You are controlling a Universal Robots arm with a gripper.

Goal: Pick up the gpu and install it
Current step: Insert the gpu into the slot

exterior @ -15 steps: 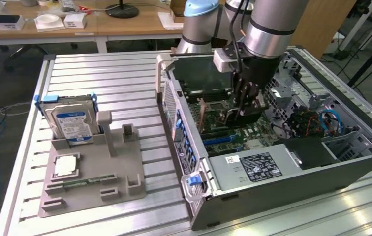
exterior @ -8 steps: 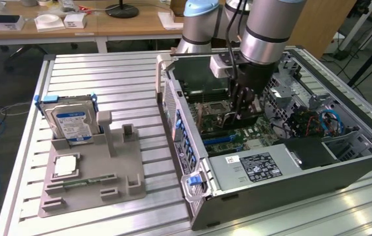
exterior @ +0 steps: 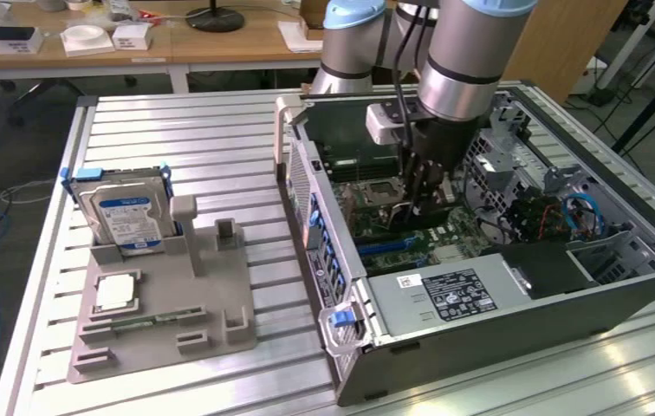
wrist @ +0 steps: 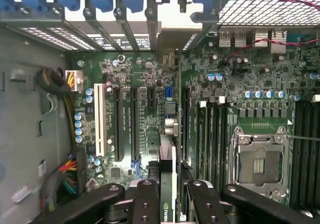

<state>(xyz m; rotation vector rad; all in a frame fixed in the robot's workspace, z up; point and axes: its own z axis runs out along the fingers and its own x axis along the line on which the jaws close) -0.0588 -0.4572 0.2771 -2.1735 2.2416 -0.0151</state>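
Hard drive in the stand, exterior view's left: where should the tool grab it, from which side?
I'd grip the silver, blue-labelled hard drive by its upper half, across label face and back, coming from above. It stands upright, lower end sunk in the grey plastic stand, and blue side rails cover its narrow edges.

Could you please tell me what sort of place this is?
Probably a robotics lab: a robot arm holds a gpu inside an open computer case on a slatted metal table, with cluttered wooden desks behind.
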